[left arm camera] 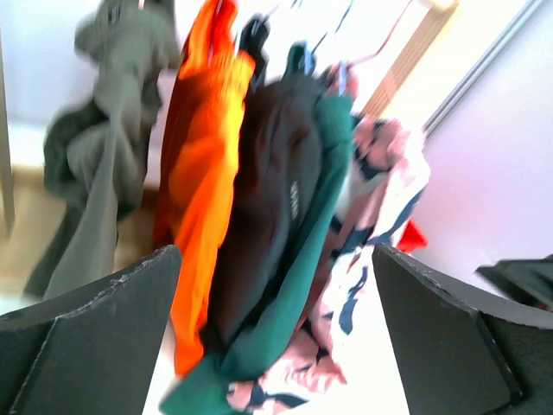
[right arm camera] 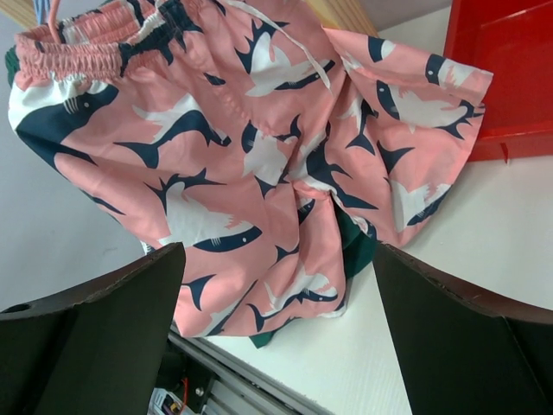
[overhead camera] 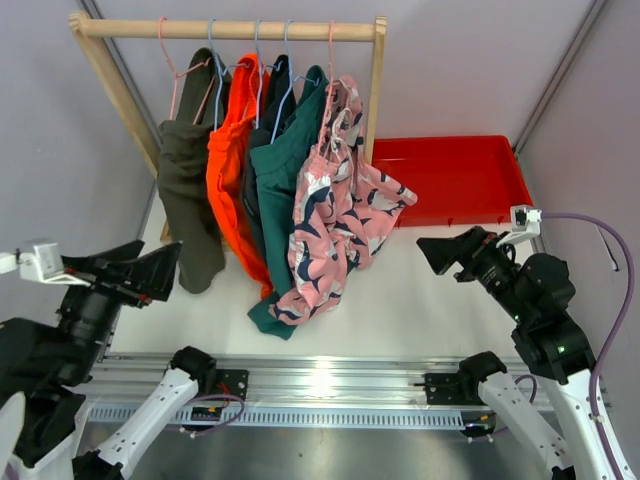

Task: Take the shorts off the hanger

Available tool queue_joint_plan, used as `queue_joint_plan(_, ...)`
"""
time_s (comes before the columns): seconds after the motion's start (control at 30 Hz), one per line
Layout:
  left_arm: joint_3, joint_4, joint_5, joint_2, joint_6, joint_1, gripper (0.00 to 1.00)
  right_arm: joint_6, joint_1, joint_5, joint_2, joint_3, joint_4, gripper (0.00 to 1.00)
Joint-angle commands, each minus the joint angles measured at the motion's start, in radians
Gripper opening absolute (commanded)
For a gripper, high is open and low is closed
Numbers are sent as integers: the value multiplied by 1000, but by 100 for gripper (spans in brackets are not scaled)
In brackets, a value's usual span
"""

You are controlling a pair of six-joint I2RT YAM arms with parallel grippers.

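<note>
On my left, the left gripper (overhead camera: pixel 165 272) hovers high beside the rack with its jaws spread wide and nothing between them. It faces the hanging row, which I read as lining up for a grab. The soft olive-green fabric shorts (overhead camera: pixel 185 200) hang nearest it. Next come the bright orange shorts (overhead camera: pixel 232 170), the dark navy shorts (overhead camera: pixel 258 190) and the teal shorts (overhead camera: pixel 280 180), packed close together. The pink shorts with a navy-and-white shark print (overhead camera: pixel 335 220) hang last. All five are on thin wire hangers (overhead camera: pixel 215 60) hooked over the round wooden rail (overhead camera: pixel 230 30), so none is off yet. The shallow red plastic tray (overhead camera: pixel 450 175) sits behind and to the right, probably for drop-off. The right gripper (overhead camera: pixel 440 255) points at the pink pair, jaws parted and empty, and that pair looks like my easiest first pull.
</note>
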Motion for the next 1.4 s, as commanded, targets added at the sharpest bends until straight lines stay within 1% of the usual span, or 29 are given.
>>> queue_joint_plan(0.0, 59, 41, 41, 2, 65, -2, 99, -18, 5, -6, 17, 45, -12, 99)
queue_joint_plan(0.1, 73, 124, 93, -6, 88, -1, 99, -19, 6, 6, 28, 48, 2, 99)
queue_joint_plan(0.2, 131, 159, 185, 49, 108, -1, 99, -18, 5, 60, 19, 45, 22, 99)
queue_joint_plan(0.23, 171, 164, 208, 103, 108, -2, 99, -19, 6, 67, 14, 42, 28, 99)
queue_joint_plan(0.27, 214, 170, 270, 132, 101, -1, 99, -21, 5, 72, 12, 40, 31, 99)
queue_joint_plan(0.33, 254, 221, 341, 221, 90, -1, 99, -28, 6, 71, 25, 46, 31, 99)
queue_joint_plan(0.37, 310, 242, 379, 252, 78, -1, 99, -31, 5, 69, 31, 49, 31, 99)
queue_joint_plan(0.4, 334, 276, 424, 284, 70, -1, 99, -42, 5, 71, 40, 56, 25, 99)
queue_joint_plan(0.43, 347, 287, 429, 316, 49, -1, 99, -50, 6, 81, 57, 59, 24, 99)
queue_joint_plan(0.47, 405, 296, 432, 388, 44, -1, 99, -57, 6, 90, 65, 63, 19, 99)
queue_joint_plan(0.53, 465, 320, 467, 468, 26, -2, 99, -74, 6, 119, 84, 68, 10, 100)
queue_joint_plan(0.57, 501, 330, 484, 555, 19, -5, 99, -80, 5, 124, 91, 66, 17, 99)
queue_joint_plan(0.6, 544, 337, 504, 600, 19, -12, 96, -90, 6, 127, 97, 66, 21, 100)
queue_joint_plan(0.67, 590, 327, 461, 693, 56, -56, 93, -107, 6, 135, 106, 56, 31, 100)
queue_joint_plan(0.7, 683, 318, 428, 791, 80, -121, 92, -113, 6, 138, 108, 51, 42, 99)
queue_joint_plan(0.73, 725, 273, 351, 847, 131, -154, 91, -120, 6, 140, 109, 39, 44, 99)
queue_joint_plan(0.77, 771, 247, 314, 903, 154, -185, 91, -131, 6, 147, 109, 34, 45, 99)
queue_joint_plan(0.8, 867, 215, 279, 1018, 174, -244, 90, -136, 5, 153, 109, 28, 48, 99)
queue_joint_plan(0.83, 979, 180, 187, 1074, 208, -272, 89, -142, 6, 156, 111, 20, 48, 99)
queue_joint_plan(0.87, 1031, 116, 153, 1126, 217, -292, 88, -153, 5, 161, 109, 11, 45, 99)
queue_joint_plan(0.9, 1121, 91, 97, 1172, 222, -318, 86, -157, 6, 169, 109, 8, 36, 99)
queue_joint_plan(0.93, 1171, 72, 60, 1232, 222, -324, 84, -163, 5, 170, 108, 4, 30, 99)
queue_joint_plan(0.97, 1177, 67, 6, 1246, 225, -331, 81, -169, 5, 170, 105, 0, 24, 99)
queue_joint_plan(1.0, 1165, 67, -26, 1251, 226, -343, 73, -177, 5, 170, 97, -1, 10, 99)
queue_joint_plan(1.03, 1124, 73, -57, 1252, 237, -347, 71, -183, 5, 204, 95, -1, 2, 99)
queue_joint_plan(1.1, 1101, 83, -112, 1257, 249, -361, 66, -196, 5, 209, 82, -3, -13, 99)
queue_joint_plan(1.17, 1096, 72, -178, 1283, 272, -383, 67, -200, 5, 207, 75, -3, -21, 99)
queue_joint_plan(1.3, 1095, 43, -283, 1324, 297, -407, 75, -196, 6, 193, 78, 25, -25, 99)
queue_joint_plan(1.37, 1079, 46, -304, 1334, 305, -407, 75, -196, 5, 183, 80, 33, -27, 99)
